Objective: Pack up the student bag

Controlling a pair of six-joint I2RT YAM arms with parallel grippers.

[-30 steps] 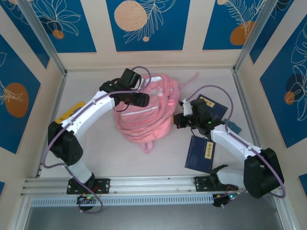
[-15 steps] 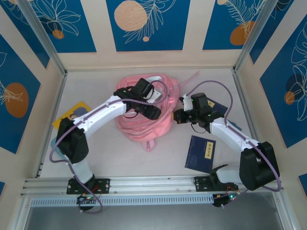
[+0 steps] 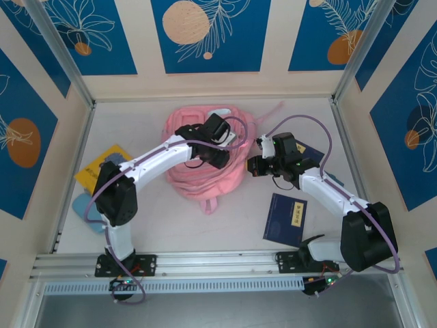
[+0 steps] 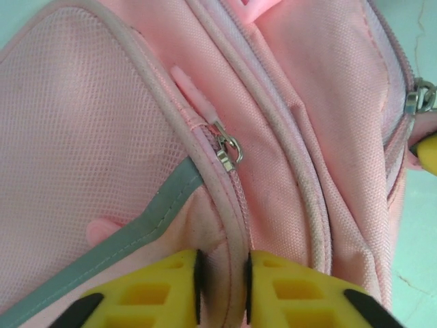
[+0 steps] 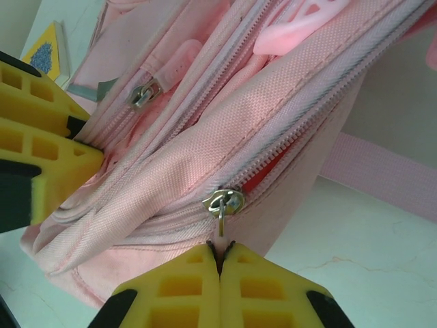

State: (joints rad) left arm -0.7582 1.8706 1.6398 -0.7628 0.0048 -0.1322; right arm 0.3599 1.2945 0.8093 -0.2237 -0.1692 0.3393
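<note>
From above, the student bag (image 3: 205, 181) lay on the table (image 3: 157, 225) toward the back, with the left pincer (image 3: 220, 158) upon it and the right pincer (image 3: 252, 166) at its right edge; the left wrist view showed yellow fingers (image 4: 150, 290) pinching a piped seam (image 4: 235, 219); the right wrist view showed fingers (image 5: 177, 294) pressed together on a zip pull (image 5: 223, 203).

Top cam sits high up behind the arms (image 3: 160, 156) & looks down on the whole table (image 3: 157, 219), far off. Left wrist cam peeks past the left fingers (image 4: 150, 290), v. close to the bag (image 4: 102, 123); right wrist cam peeks past the right fingers (image 5: 181, 290), just as close. All 3 see the bag.
</note>
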